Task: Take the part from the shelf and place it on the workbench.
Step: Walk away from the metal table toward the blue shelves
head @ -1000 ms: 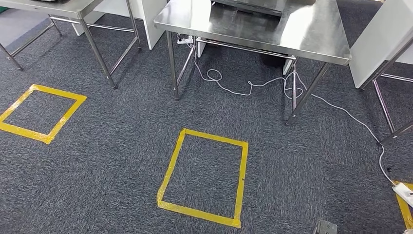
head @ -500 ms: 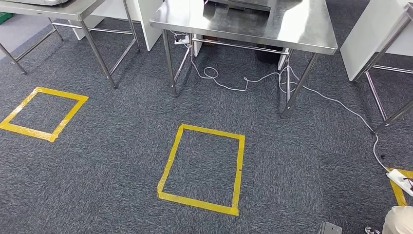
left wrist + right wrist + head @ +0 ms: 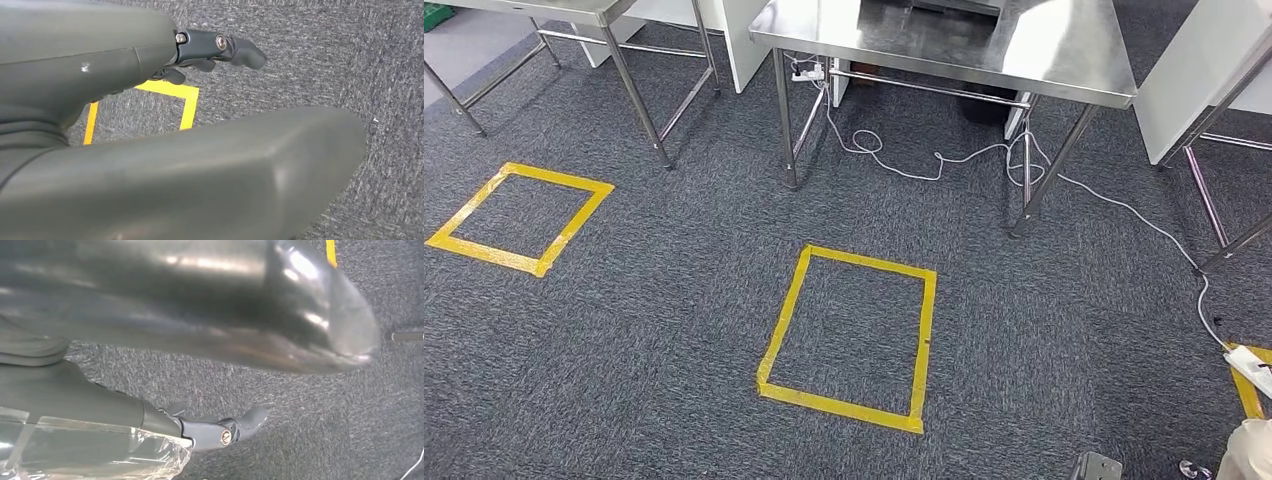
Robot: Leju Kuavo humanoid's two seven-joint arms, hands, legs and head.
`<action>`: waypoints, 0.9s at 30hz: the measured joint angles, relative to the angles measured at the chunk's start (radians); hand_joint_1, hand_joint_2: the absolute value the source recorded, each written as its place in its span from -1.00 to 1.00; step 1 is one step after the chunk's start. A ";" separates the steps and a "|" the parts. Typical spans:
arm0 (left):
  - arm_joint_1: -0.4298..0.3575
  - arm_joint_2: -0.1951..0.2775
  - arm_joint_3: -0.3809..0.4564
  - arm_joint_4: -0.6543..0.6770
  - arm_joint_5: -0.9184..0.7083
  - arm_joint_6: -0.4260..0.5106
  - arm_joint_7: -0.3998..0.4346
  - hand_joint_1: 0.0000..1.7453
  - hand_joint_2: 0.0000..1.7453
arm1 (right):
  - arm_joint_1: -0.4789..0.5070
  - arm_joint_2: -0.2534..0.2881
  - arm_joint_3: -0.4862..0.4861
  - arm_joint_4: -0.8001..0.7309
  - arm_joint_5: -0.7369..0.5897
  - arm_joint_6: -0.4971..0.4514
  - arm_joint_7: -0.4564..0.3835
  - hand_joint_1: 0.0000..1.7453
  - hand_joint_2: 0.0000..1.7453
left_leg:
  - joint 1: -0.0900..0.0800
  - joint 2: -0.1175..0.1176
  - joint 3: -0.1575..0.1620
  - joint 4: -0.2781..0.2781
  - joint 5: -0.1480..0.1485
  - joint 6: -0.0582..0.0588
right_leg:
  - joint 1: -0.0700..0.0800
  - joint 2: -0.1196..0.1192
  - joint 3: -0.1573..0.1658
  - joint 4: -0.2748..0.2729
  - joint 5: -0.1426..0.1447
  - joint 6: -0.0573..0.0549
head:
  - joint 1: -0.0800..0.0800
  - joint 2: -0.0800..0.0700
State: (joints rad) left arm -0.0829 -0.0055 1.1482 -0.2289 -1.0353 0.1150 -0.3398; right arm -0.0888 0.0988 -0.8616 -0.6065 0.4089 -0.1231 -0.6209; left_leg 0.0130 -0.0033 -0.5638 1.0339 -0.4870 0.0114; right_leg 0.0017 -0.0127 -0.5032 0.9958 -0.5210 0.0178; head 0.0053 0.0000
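Note:
A steel workbench (image 3: 1044,50) stands ahead at the top of the head view, on thin legs over grey carpet. My left hand (image 3: 125,55) hangs over the carpet, thumb and dark fingers (image 3: 235,47) apart with nothing between them. In the right wrist view my right hand (image 3: 75,385) has a part wrapped in clear plastic (image 3: 100,455) lying against its fingers (image 3: 225,432). A separate pale object pokes into the lower right corner of the head view.
A yellow tape square (image 3: 849,335) marks the floor before the workbench, and another (image 3: 519,215) lies to the left. A white cable (image 3: 1114,205) runs from under the bench to a power strip (image 3: 1252,368). A second steel table (image 3: 574,10) stands at the upper left.
The whole head view has shifted as the camera moved; the bench and tape squares slid slightly. A separate pale object has come into view at the lower right corner.

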 joint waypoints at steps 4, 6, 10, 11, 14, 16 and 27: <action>0.001 0.000 0.000 0.000 -0.003 0.003 0.003 -1.00 -1.00 | 0.008 0.002 0.010 0.000 -0.005 -0.002 0.010 -1.00 -1.00 | -0.003 0.000 -0.004 0.000 0.003 0.006 | -0.002 0.000 -0.004 -0.001 0.004 0.007 | 0.000 0.000; 0.001 -0.001 0.000 0.000 -0.007 0.004 0.005 -1.00 -1.00 | 0.012 0.004 0.012 0.000 -0.006 -0.005 0.015 -1.00 -1.00 | -0.003 0.000 -0.005 0.001 0.005 0.007 | -0.002 0.000 -0.005 -0.001 0.006 0.009 | 0.000 0.000; 0.001 -0.001 0.000 0.000 -0.013 0.005 0.005 -1.00 -1.00 | 0.019 0.005 0.013 0.000 -0.008 -0.008 0.019 -1.00 -1.00 | -0.002 0.000 -0.005 0.001 0.006 0.009 | -0.002 0.000 -0.007 -0.001 0.007 0.011 | 0.000 0.000; 0.001 -0.001 0.000 0.000 -0.013 0.005 0.005 -1.00 -1.00 | 0.020 0.005 0.013 0.000 -0.008 -0.008 0.019 -1.00 -1.00 | -0.001 0.000 -0.005 0.001 0.006 0.009 | -0.002 0.000 -0.007 -0.001 0.007 0.011 | 0.000 0.000; 0.001 -0.002 0.000 0.000 -0.014 0.005 0.005 -1.00 -1.00 | 0.023 0.005 0.013 0.000 -0.006 -0.016 0.019 -1.00 -1.00 | 0.000 0.000 -0.005 0.002 0.006 0.010 | -0.002 0.000 -0.007 -0.001 0.009 0.013 | -0.001 0.000; 0.001 -0.002 0.000 0.000 -0.015 0.005 0.005 -1.00 -1.00 | 0.025 0.006 0.014 0.000 -0.004 -0.021 0.019 -1.00 -1.00 | 0.000 0.000 -0.005 0.002 0.007 0.010 | -0.003 0.000 -0.008 -0.001 0.010 0.015 | -0.001 0.000; 0.001 -0.006 0.000 0.002 -0.015 0.000 0.011 -1.00 -1.00 | 0.028 0.018 0.030 0.000 -0.002 -0.021 0.019 -1.00 -1.00 | 0.010 -0.003 -0.012 -0.018 0.027 0.036 | -0.012 0.002 -0.047 0.085 -0.037 0.020 | 0.005 0.000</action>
State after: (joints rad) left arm -0.0820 -0.0116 1.1482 -0.2274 -1.0498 0.1149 -0.3284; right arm -0.0610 0.1168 -0.8318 -0.6065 0.4067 -0.1437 -0.6016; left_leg 0.0233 -0.0059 -0.5761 1.0158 -0.4599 0.0477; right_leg -0.0107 -0.0111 -0.5499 1.0804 -0.5576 0.0382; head 0.0100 0.0000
